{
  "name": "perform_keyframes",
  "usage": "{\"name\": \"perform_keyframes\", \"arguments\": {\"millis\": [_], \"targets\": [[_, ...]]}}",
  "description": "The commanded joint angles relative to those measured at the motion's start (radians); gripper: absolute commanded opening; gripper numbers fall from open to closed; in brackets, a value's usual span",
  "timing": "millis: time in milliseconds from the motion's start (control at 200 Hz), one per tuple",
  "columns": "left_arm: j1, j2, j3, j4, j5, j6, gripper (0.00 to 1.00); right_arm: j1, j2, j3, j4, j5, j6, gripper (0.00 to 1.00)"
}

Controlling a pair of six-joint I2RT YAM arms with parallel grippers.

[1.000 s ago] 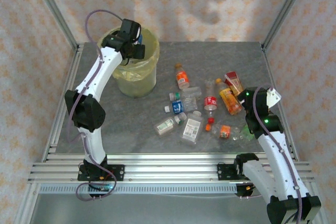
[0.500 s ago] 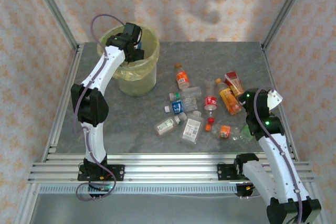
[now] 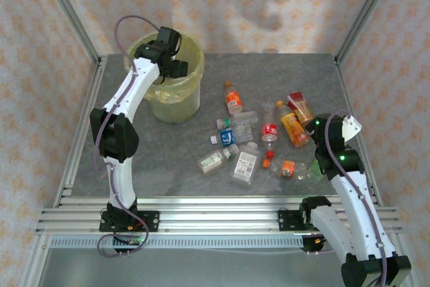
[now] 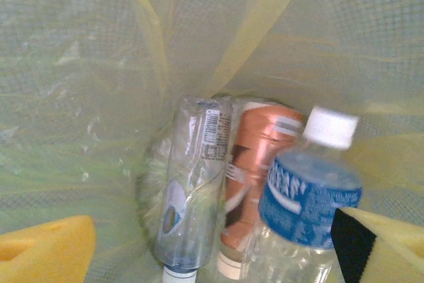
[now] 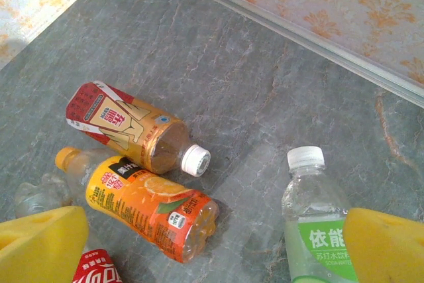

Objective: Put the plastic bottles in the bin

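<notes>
My left gripper hangs over the bin, open, its yellow pads spread wide. Below it in the left wrist view a blue-labelled, white-capped bottle shows blurred inside the yellow-green liner, next to a clear bottle and a copper-coloured one. My right gripper is open above the table, over an orange-labelled bottle, a red-and-gold bottle and a green-labelled bottle. Several more plastic bottles lie in the middle of the table.
The bottles are scattered from an orange-capped one at the back to a small orange one near the front. Metal frame posts and patterned walls close in the grey table. The bin stands at the back left.
The left gripper has opened over the bin, and the blue-labelled bottle now lies loose among the others inside. The left arm shifted slightly towards the bin. The right arm has not moved.
</notes>
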Motion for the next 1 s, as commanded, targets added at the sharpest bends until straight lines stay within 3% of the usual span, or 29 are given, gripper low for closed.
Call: {"name": "perform_keyframes", "arguments": {"millis": [0, 365, 676, 766, 901, 996], "targets": [[0.005, -0.090, 0.047, -0.020, -0.043, 0.004, 0.98, 0.006, -0.011, 0.022, -0.017, 0.033, -0.008, 0.99], [0.005, -0.322, -0.034, 0.090, -0.037, -0.028, 1.00, 0.006, -0.008, 0.029, -0.011, 0.021, -0.010, 0.99], [-0.012, -0.586, -0.286, 0.248, 0.163, -0.070, 1.00, 0.006, -0.009, 0.032, -0.014, 0.013, -0.002, 0.99], [-0.063, -0.644, -0.347, 0.241, 0.192, -0.044, 1.00, 0.006, -0.009, 0.025, -0.012, 0.012, 0.005, 0.99], [-0.212, -0.735, -0.475, 0.269, 0.129, 0.024, 1.00, 0.006, -0.009, 0.020, -0.013, 0.015, 0.021, 0.99], [-0.290, -0.794, -0.589, 0.330, 0.148, 0.034, 1.00, 0.006, -0.008, 0.023, -0.015, 0.012, 0.021, 0.99]]}}
